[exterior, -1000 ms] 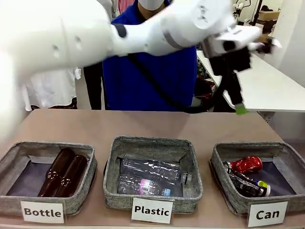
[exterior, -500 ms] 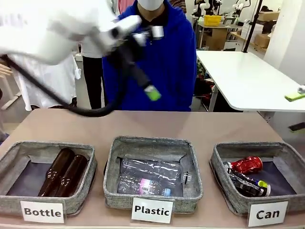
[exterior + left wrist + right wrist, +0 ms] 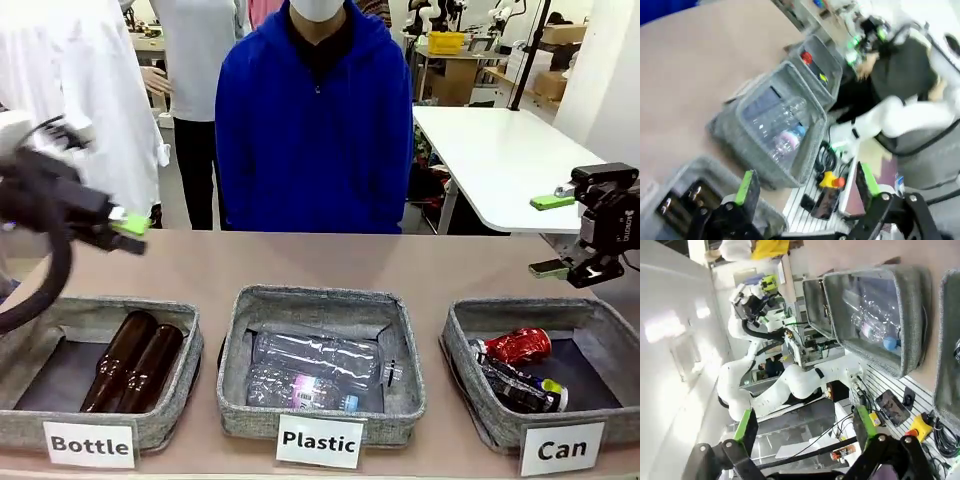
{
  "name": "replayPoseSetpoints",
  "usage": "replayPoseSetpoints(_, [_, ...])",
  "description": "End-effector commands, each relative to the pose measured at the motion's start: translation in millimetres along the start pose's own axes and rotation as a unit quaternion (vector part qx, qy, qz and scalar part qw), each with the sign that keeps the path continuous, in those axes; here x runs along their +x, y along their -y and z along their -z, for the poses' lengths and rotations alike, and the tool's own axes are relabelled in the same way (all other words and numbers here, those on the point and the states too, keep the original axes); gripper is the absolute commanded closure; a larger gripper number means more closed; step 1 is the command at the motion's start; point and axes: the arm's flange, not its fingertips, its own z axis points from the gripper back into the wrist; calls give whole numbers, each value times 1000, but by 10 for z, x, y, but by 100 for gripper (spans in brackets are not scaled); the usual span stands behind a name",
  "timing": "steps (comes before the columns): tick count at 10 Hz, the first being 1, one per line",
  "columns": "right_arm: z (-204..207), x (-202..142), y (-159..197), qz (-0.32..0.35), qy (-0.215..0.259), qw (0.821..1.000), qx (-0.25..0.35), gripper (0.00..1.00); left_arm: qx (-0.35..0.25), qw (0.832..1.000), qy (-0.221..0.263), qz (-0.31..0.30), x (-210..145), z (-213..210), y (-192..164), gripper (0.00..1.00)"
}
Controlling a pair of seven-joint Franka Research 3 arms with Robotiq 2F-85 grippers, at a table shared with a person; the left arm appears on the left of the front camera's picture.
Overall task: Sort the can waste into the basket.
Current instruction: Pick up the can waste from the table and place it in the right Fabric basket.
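Observation:
Two dented cans lie in the grey woven basket [image 3: 462,322] labelled "Can" at the front right: a shiny red can [image 3: 518,345] and, in front of it, a dark can [image 3: 512,386] with white and yellow marks. My right gripper [image 3: 552,236] hangs open and empty above the basket's far right corner. Far to the left, my left gripper [image 3: 124,232] is motion-blurred and open, holding nothing, above the far edge of the "Bottle" basket. In the left wrist view the Can basket [image 3: 832,70] shows far off with the red can [image 3: 806,57] inside, past my open left gripper [image 3: 807,184].
The "Plastic" basket [image 3: 320,302] in the middle holds clear bottles, and the "Bottle" basket [image 3: 110,308] at the left holds two brown bottles. A person in a blue hoodie [image 3: 320,130] stands at the far edge. Bare tabletop lies behind the baskets.
My left arm has swung from above the right side across the table to the far left. My right gripper has come into view at the right. The cans have not moved.

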Motion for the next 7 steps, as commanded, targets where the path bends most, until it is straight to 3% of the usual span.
replayPoseSetpoints(1, [-93,-155,-126,2,9,1000,-18,0,-4,997,-49,62,306,294,191,0])
replayPoseSetpoints(7, [-93,-155,-126,2,9,1000,-18,0,-4,997,-49,62,306,294,191,0])
